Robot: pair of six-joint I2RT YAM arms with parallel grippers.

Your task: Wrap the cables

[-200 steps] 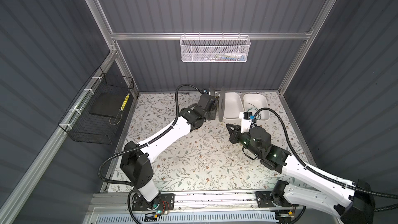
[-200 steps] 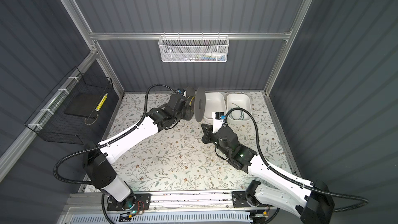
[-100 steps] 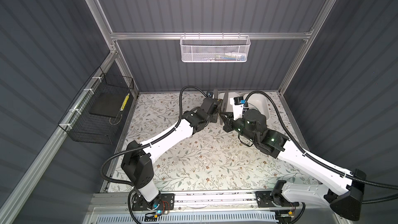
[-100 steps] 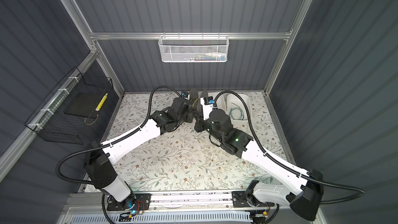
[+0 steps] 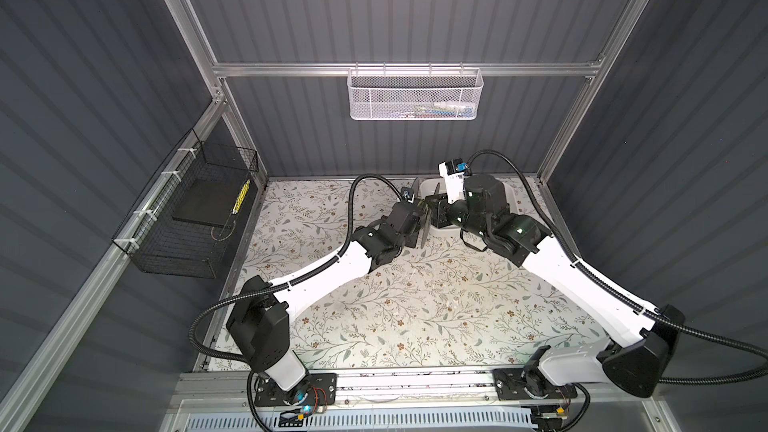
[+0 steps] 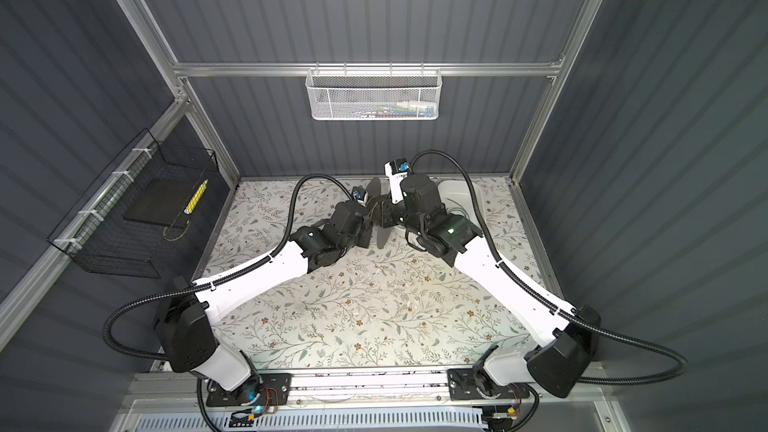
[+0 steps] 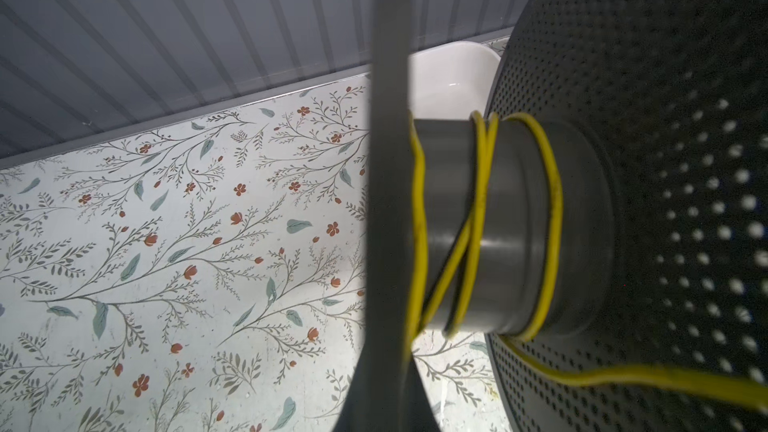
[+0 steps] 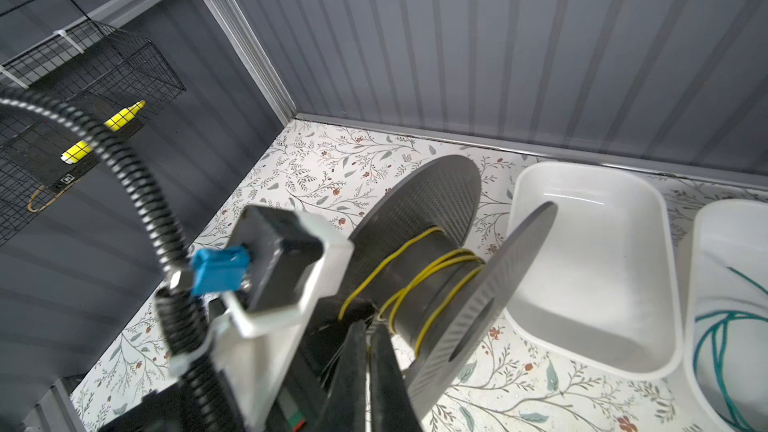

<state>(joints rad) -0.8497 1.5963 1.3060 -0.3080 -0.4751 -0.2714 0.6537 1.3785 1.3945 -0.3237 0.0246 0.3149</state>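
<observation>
Right wrist view: right pincer [image 8: 368, 328], pinching the yellow cable [image 8: 457, 255], is swinging over onto the spool [image 8: 419, 201] the left pincer [image 5: 419, 220] is gripping, adding a wrap.

Right fingers [image 8: 353, 371] swung across to the spool [image 8: 419, 201].

In both top views, the left arm [image 5: 324, 274] stretches from seven o'clock toward twelve, its left gripper [image 5: 417, 222] closed at the far middle. The right arm [image 5: 582, 278] stretches from five o'clock toward eleven, wrist bent down, nearly meeting it. In the right wrist view, the right gripper [image 8: 368, 326] shows both dark fingers [image 8: 353, 363] pressed together.
</observation>
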